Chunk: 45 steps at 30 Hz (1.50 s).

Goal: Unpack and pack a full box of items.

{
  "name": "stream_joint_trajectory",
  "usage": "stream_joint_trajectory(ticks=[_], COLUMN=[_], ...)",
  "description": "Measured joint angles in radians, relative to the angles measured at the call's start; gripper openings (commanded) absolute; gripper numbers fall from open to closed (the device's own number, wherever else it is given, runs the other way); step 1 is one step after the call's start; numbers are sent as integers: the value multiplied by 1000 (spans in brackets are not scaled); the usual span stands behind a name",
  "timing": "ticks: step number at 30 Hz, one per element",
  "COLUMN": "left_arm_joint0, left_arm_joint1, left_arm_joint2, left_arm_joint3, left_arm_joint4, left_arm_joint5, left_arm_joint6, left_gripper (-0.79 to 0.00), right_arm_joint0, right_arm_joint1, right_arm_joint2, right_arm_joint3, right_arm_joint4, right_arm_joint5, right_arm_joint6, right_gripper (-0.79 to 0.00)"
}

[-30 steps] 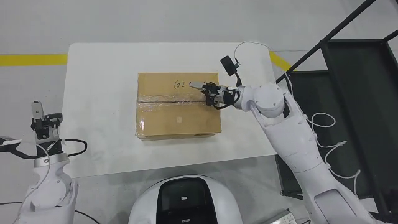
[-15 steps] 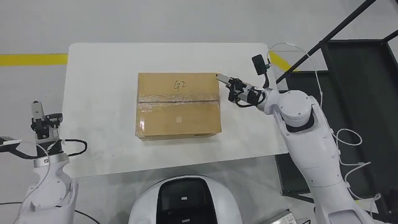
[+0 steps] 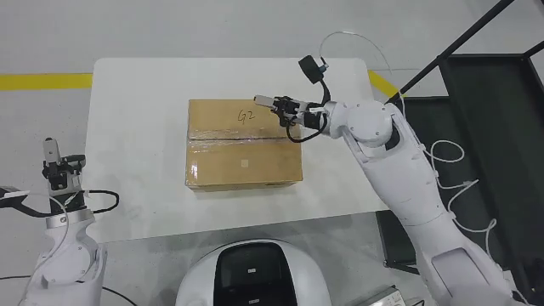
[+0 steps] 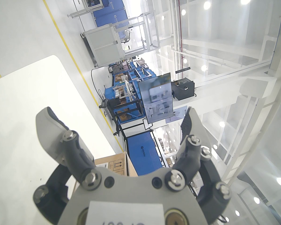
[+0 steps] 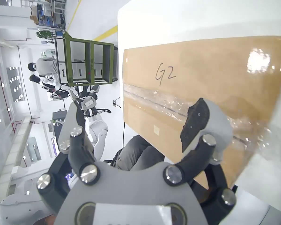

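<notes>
A closed cardboard box [image 3: 245, 143], sealed along its middle seam with clear tape [image 3: 242, 137] and marked by hand on top, sits at the centre of the white table [image 3: 136, 136]. My right gripper [image 3: 270, 103] hovers open over the far right part of the box top, close to the handwritten mark. In the right wrist view the box [image 5: 213, 71] and its tape [image 5: 154, 99] lie just beyond my open right gripper [image 5: 134, 118], nothing between the fingers. My left gripper [image 3: 61, 168] stays off the table's left side, pointing upward, open and empty [image 4: 119, 115].
A black metal rack [image 3: 484, 93] stands close to the table's right side, beside my right arm. A yellow line [image 3: 42, 81] runs along the floor behind the table. Bare table surface surrounds the box on all sides.
My right gripper swung out past the box's right edge, then came back over the box top, ending farther left and toward the far edge. The left arm and the box stayed still.
</notes>
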Motion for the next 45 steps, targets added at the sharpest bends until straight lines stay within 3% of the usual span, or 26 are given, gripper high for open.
stream_joint_trajectory(ticks=[5, 11, 19, 26, 33, 45], left_arm_joint0=[0, 0, 0, 0, 0, 0], left_arm_joint1=[0, 0, 0, 0, 0, 0], left_arm_joint2=[0, 0, 0, 0, 0, 0], left_arm_joint3=[0, 0, 0, 0, 0, 0], left_arm_joint4=[0, 0, 0, 0, 0, 0], left_arm_joint5=[0, 0, 0, 0, 0, 0], left_arm_joint6=[0, 0, 0, 0, 0, 0], left_gripper=[0, 0, 0, 0, 0, 0], right_arm_joint0=[117, 171, 164, 190, 178, 28], right_arm_joint1=[-33, -67, -83, -99, -94, -34], right_arm_joint2=[-126, -224, -244, -277, -258, -100], right_arm_joint3=[166, 278, 306, 370, 381, 232], right_arm_joint4=[35, 91, 178, 197, 193, 124], right_arm_joint5=[-105, -150, -232, -232, -230, -151], right_arm_joint6=[18, 30, 51, 58, 72, 45], right_gripper=[0, 0, 0, 0, 0, 0])
